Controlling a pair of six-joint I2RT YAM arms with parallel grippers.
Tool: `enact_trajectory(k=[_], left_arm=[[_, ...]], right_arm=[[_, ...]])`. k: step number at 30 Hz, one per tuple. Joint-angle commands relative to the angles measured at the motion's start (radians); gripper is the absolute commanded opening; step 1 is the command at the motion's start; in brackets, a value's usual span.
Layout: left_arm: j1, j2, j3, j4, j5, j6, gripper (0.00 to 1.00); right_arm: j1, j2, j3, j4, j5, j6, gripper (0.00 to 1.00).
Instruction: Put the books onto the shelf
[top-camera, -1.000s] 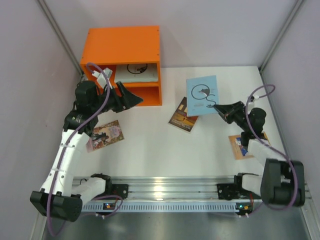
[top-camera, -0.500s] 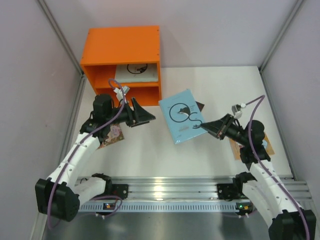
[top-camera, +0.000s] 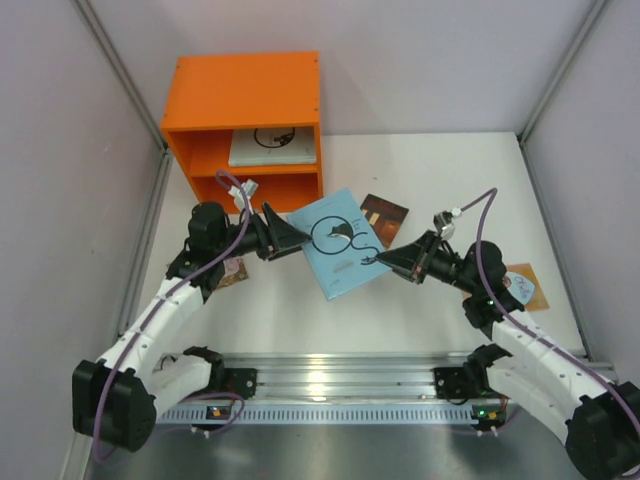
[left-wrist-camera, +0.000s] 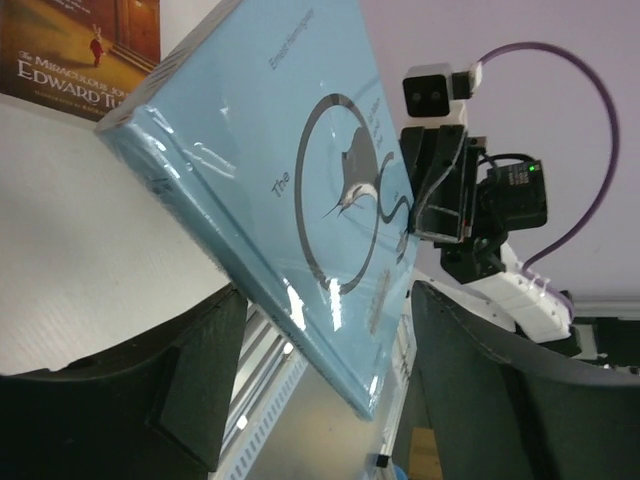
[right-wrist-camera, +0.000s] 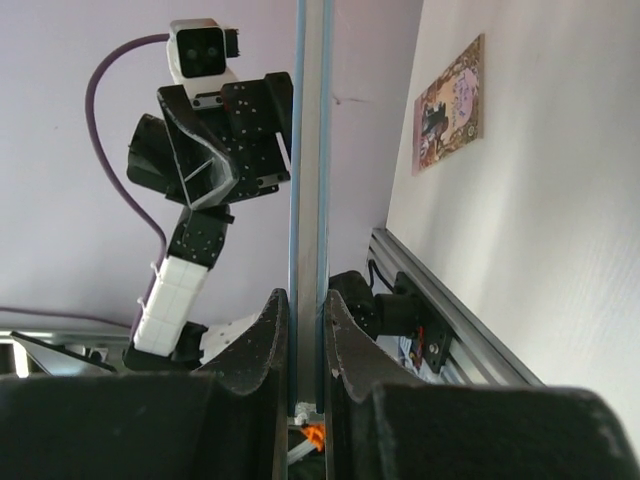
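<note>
The pale blue book (top-camera: 335, 240) with the black ring logo is pinched by its edge in my right end effector (top-camera: 390, 260), jaws closed tight on it, and it hangs tilted above the bench (top-camera: 300, 320). My left end effector (top-camera: 298, 238) stands wide open, its fingers (left-wrist-camera: 190, 380) straddling the book's opposite edge; I cannot tell if they touch. On the bench lie a dark brown book (top-camera: 384, 213), a pinkish book (top-camera: 232, 272) half under my left arm and an orange book (top-camera: 525, 287) by my right. The orange shelf (top-camera: 243, 92) has another pale book (top-camera: 268, 148) flat in its upper compartment
</note>
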Motion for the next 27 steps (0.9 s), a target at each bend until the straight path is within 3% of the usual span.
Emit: enact_trajectory(k=[1, 7, 10, 11, 12, 14, 16, 17, 19, 20, 23, 27], left_arm=[[-0.010, -0.028, -0.053, 0.175, -0.004, -0.100, 0.69], [-0.017, -0.016, -0.080, 0.193, -0.016, -0.122, 0.62], [-0.017, -0.024, -0.086, 0.189, -0.031, -0.139, 0.35], [-0.017, -0.028, -0.087, 0.186, -0.039, -0.145, 0.16], [-0.017, -0.034, -0.086, 0.168, -0.049, -0.153, 0.03], [-0.017, -0.042, -0.084, 0.156, -0.082, -0.185, 0.00], [-0.010, -0.054, -0.080, 0.162, -0.097, -0.237, 0.00], [-0.005, -0.059, -0.077, 0.166, -0.105, -0.259, 0.00], [0.022, -0.068, -0.066, 0.186, -0.120, -0.326, 0.00], [0.039, -0.073, -0.060, 0.185, -0.120, -0.348, 0.00], [0.114, -0.085, -0.023, 0.133, -0.114, -0.401, 0.00], [0.226, -0.114, 0.078, -0.030, -0.158, -0.328, 0.00]], right_arm=[[0.055, 0.024, 0.057, 0.239, 0.045, 0.048, 0.00], [0.101, 0.072, 0.045, 0.316, 0.082, 0.075, 0.00], [0.109, 0.089, 0.037, 0.332, 0.085, 0.074, 0.00], [0.109, 0.092, 0.029, 0.335, 0.088, 0.072, 0.00], [0.109, 0.089, 0.028, 0.333, 0.091, 0.069, 0.00], [0.107, 0.086, 0.017, 0.320, 0.103, 0.060, 0.02], [0.109, 0.073, 0.017, 0.292, 0.120, 0.052, 0.15], [0.107, 0.070, 0.023, 0.278, 0.122, 0.046, 0.33], [0.105, 0.050, 0.035, 0.238, 0.128, 0.034, 0.48], [0.104, 0.046, 0.054, 0.218, 0.129, 0.014, 0.65], [0.098, 0.006, 0.100, 0.110, 0.143, -0.035, 0.88], [0.087, -0.066, 0.140, -0.016, 0.175, -0.090, 1.00]])
